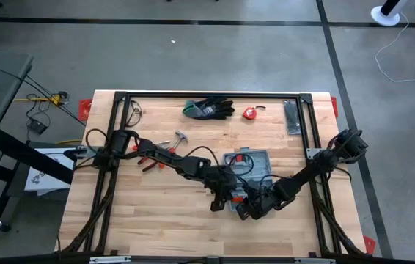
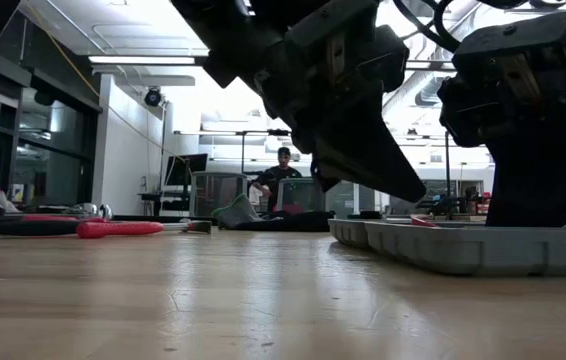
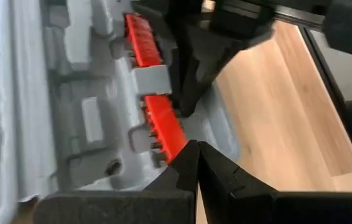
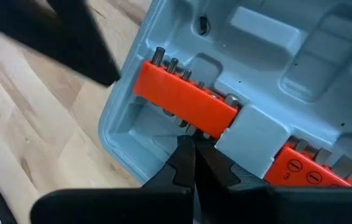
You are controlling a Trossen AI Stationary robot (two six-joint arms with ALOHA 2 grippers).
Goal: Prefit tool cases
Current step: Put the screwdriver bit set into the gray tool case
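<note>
Both arms reach low over one open tool case (image 1: 250, 163); left claw (image 3: 196, 149) pinched closed, right claw (image 4: 191, 146) closed, tips at its two orange bit strips (image 4: 185, 99).

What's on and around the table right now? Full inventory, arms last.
tool case: 1, grey-blue, open, centre-right of table, both grippers over its near edge
bit holders: 2 visible, orange-red, seated in the case's recesses
gloves: black and green, far edge of table, centre
tape measure: 1, red, far edge, right of the gloves
flat bar: 1, dark grey, far right corner
hammer: 1, grey head, left of centre
pliers: red handles, count unclear, left, near the left arm
table: 1, light wood, black frame
person: 1, in the room behind
left gripper: shut, at the case's edge
right gripper: shut, by the bit holder
</note>
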